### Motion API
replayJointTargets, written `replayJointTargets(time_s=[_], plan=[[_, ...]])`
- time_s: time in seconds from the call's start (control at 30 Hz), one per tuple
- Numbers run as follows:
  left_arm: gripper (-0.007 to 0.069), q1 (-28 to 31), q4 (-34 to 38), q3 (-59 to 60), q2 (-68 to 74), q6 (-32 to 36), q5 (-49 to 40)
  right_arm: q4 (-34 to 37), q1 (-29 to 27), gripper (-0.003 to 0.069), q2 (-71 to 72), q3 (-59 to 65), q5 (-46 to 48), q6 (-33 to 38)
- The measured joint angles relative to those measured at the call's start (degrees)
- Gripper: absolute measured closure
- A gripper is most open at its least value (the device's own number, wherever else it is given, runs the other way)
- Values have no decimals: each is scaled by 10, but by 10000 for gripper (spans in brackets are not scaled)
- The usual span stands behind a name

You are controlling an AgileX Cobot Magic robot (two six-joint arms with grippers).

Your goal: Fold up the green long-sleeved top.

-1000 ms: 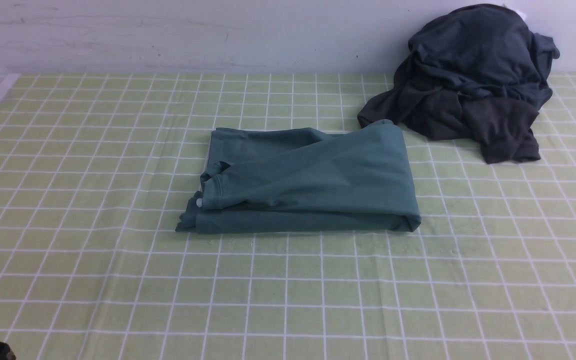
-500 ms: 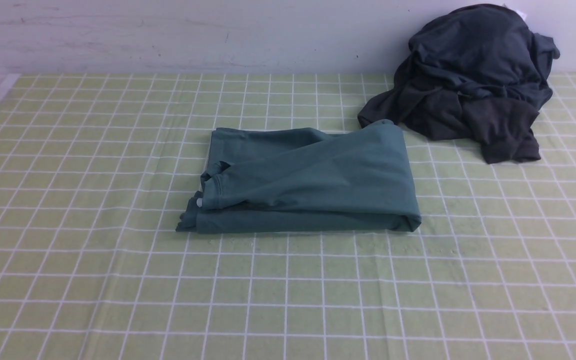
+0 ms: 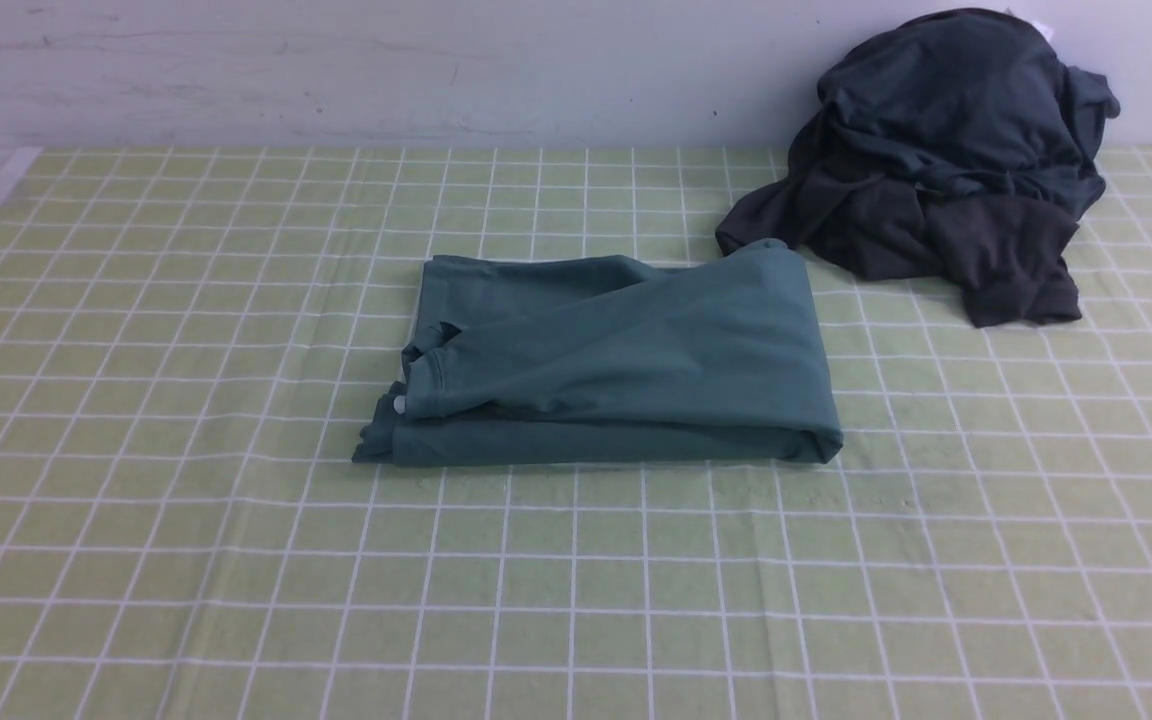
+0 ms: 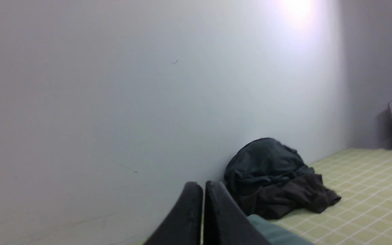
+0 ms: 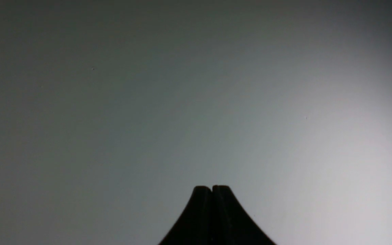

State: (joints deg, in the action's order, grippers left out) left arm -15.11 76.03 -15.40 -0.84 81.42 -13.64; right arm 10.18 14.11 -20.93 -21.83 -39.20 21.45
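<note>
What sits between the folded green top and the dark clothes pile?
Nothing: in the front view the green top's far right corner touches or overlaps the dark pile's edge, with no cloth between.

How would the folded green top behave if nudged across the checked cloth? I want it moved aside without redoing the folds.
The green top looks like soft knit in loose layers, so a push would probably bunch it rather than slide it whole. Its sleeve cuff lies free on top and may slip off. The tablecloth might wrinkle along too.
</note>
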Motion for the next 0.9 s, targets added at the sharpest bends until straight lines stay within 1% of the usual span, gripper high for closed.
replayJointTargets(time_s=[0.13, 0.17, 0.2, 0.27, 0.33, 0.37, 0.43, 0.47, 0.5, 0.53, 0.63, 0.73, 0.77, 0.8, 0.9], plan=[[625, 0, 84, 0, 0, 0, 1, 0, 0, 673, 93, 65, 0, 0], [625, 0, 93, 0, 0, 0, 2, 0, 0, 673, 103, 71, 0, 0], [625, 0, 125, 0, 0, 0, 2, 0, 0, 673, 141, 97, -1, 0], [625, 0, 145, 0, -1, -1, 4, 0, -1, 673, 164, 112, -1, 0], [625, 0, 192, 0, -1, -2, 6, 0, -13, 673, 207, 144, -7, 0], [625, 0, 201, 0, -1, -2, 8, 0, -23, 673, 214, 155, -7, 0], [625, 0, 210, 0, -1, -3, 8, 0, -45, 673, 216, 173, -13, 0], [625, 0, 212, 0, -1, -3, 10, 0, -66, 673, 216, 180, -13, 0], [625, 0, 213, 0, -1, -3, 11, -1, -69, 673, 216, 181, -13, 0], [625, 0, 216, 0, -1, -3, 16, -2, -91, 673, 216, 187, -13, 0], [625, 0, 218, 0, -1, -3, 17, 0, -119, 673, 216, 199, -13, 0], [625, 0, 219, 0, -1, -3, 17, 21, -129, 673, 216, 214, -7, 0], [625, 0, 219, 0, -1, -3, 17, 43, -131, 673, 216, 227, 13, 0], [625, 0, 219, 0, -1, -3, 17, 46, -131, 673, 216, 228, 13, 0], [625, 0, 219, 0, -1, -3, 17, 82, -131, 673, 216, 232, 86, 0]])
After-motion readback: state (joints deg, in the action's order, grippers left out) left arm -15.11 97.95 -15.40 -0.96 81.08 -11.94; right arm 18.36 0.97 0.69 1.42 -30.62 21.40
